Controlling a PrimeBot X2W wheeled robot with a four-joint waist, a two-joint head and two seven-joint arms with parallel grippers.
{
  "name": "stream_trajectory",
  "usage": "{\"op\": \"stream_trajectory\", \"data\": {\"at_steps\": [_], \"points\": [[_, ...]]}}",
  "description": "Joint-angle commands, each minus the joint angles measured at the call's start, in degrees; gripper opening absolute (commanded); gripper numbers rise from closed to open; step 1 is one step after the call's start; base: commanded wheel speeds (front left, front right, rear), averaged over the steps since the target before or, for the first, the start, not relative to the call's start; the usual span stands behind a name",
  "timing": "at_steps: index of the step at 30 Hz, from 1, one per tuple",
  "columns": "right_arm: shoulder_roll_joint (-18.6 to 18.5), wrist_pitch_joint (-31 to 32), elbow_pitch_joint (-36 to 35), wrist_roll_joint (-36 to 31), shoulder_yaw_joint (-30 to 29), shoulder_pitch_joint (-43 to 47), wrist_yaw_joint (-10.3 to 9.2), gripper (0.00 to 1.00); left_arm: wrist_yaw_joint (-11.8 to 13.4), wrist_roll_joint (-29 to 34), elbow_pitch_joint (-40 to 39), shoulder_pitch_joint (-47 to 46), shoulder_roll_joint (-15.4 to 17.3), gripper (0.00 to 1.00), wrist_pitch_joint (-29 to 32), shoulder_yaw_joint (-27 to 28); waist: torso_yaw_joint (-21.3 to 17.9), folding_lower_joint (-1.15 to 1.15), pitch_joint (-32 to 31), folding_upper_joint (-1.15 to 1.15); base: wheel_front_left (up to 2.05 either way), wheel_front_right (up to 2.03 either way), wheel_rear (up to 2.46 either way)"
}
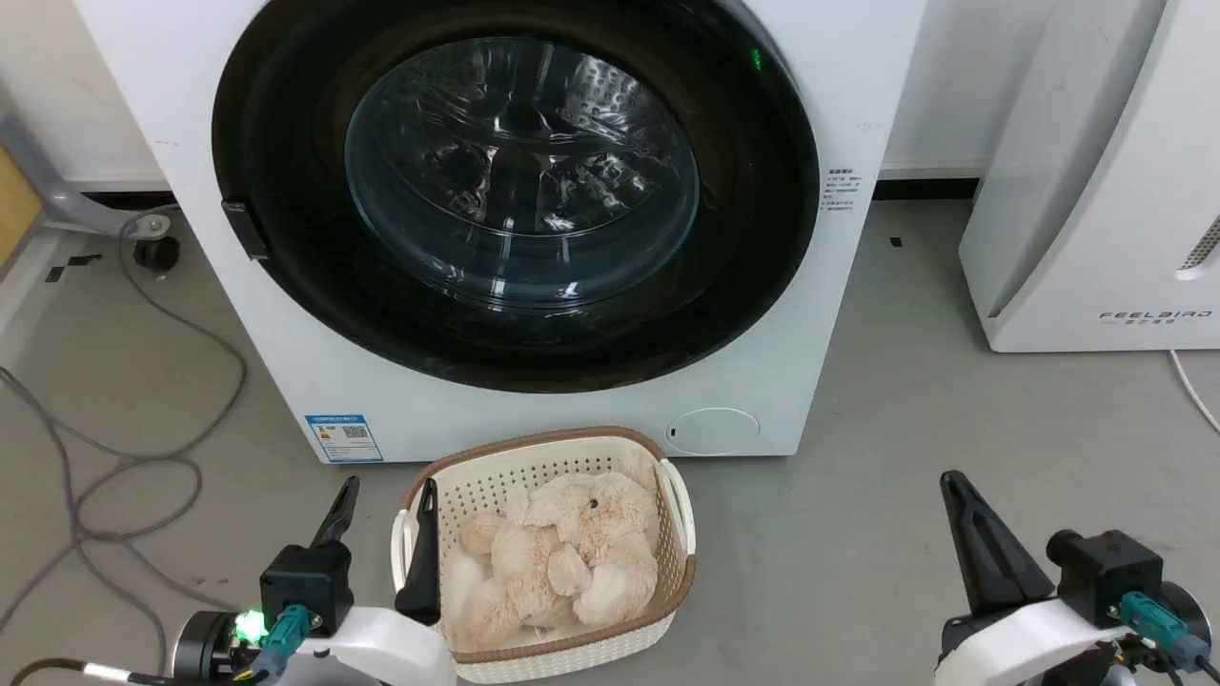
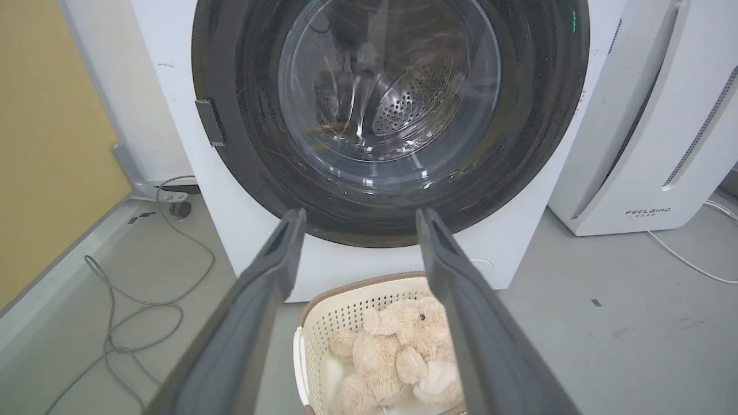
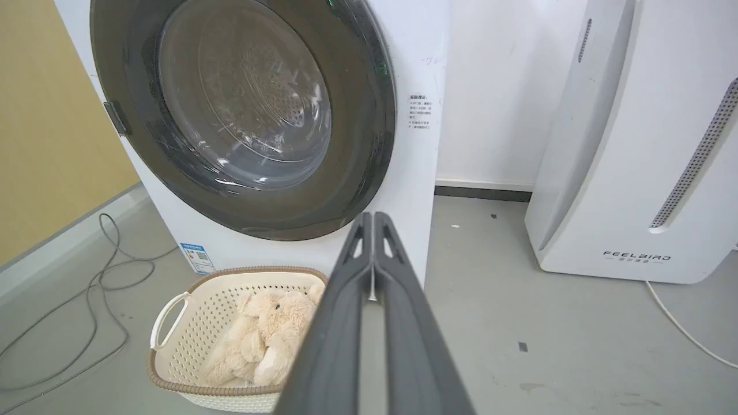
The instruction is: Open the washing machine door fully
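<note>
Left hand (image 1: 391, 484) before washing machine door (image 1: 519, 181)

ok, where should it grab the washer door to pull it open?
The small dark tab on the left edge of the washing machine door, probably its handle. The rest is flush rim and smooth domed glass, nothing to pinch. Come from the robot's left with the left gripper, jaws open.

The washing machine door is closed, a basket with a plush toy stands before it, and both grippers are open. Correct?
Not quite. The right gripper is shut, as the right wrist view shows; just the left gripper is open. The rest holds.
</note>
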Motion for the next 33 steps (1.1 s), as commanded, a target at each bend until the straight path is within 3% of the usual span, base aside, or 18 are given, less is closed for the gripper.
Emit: {"op": "stream_trajectory", "data": {"at_steps": [1,17,33], "points": [[0.0,-0.6,0.2,0.7,-0.1,0.2,0.01,0.00,0.3,-0.4,0.2,-0.9,0.0,1.00,-0.5,0.0,0.0,0.00,0.0,0.00,0.00,0.00,0.00],[0.0,-2.3,-0.3,7.7,-1.9,-2.8,0.01,0.00,0.7,-2.0,0.2,-1.6,0.0,1.00,-2.4,-0.5,0.3,0.00,0.3,0.00,0.00,0.00,0.00],[-0.6,2.6,6.8,33.2,-8.5,-18.1,0.02,0.00,1.2,-3.4,-0.5,-4.5,0.0,1.00,-4.3,-1.2,0.5,0.00,4.3,0.00,0.00,0.00,0.00]]}}
